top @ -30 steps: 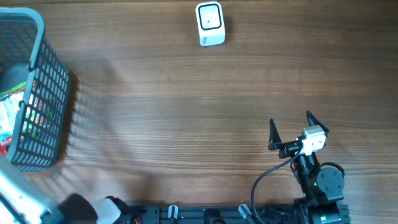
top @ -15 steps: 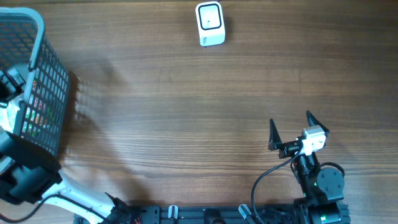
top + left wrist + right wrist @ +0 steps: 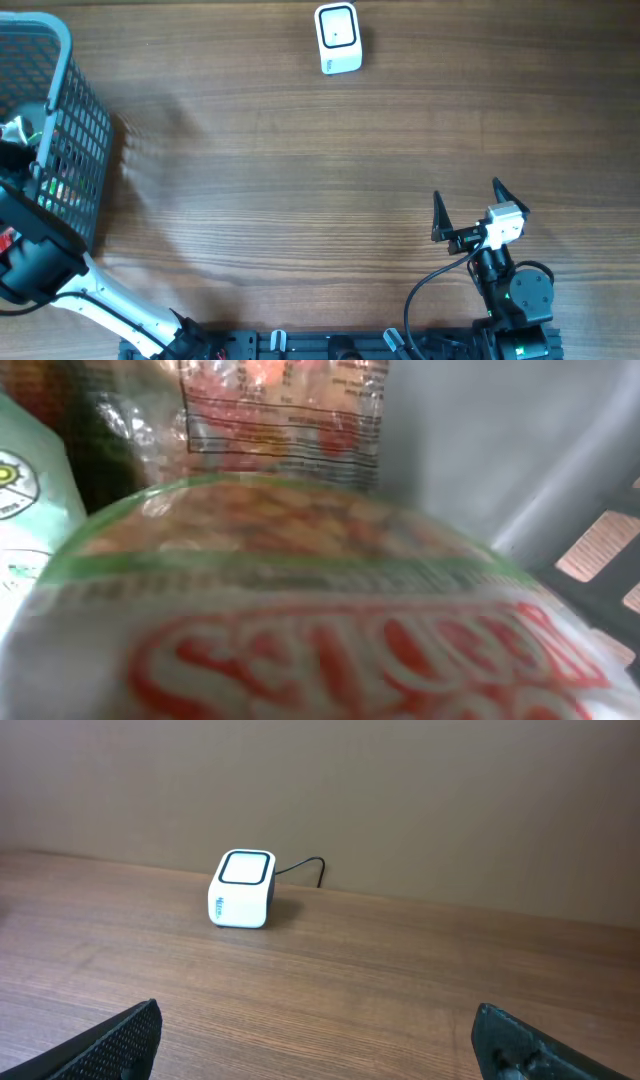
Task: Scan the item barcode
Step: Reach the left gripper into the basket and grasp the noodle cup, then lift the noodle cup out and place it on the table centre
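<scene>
My left arm (image 3: 35,262) reaches down into the dark grey basket (image 3: 78,120) at the table's left edge. Its fingers do not show in either view. The left wrist view is filled by a blurred package with red lettering and a green rim (image 3: 330,650), very close to the camera. Whether it is held I cannot tell. The white barcode scanner (image 3: 338,38) stands at the far middle of the table, and the right wrist view shows the scanner (image 3: 242,888) with its cable. My right gripper (image 3: 468,205) rests open near the front right, and in its own view the right gripper (image 3: 318,1025) has nothing between its fingers.
Behind the package in the basket lie a clear bag with a printed label (image 3: 285,410) and a green and white packet (image 3: 25,510). The basket's grey wall (image 3: 560,480) rises at the right. A plain wall stands behind the scanner.
My left arm has swung up from the front left corner and gone down into the basket. The right arm and the scanner have not moved.
</scene>
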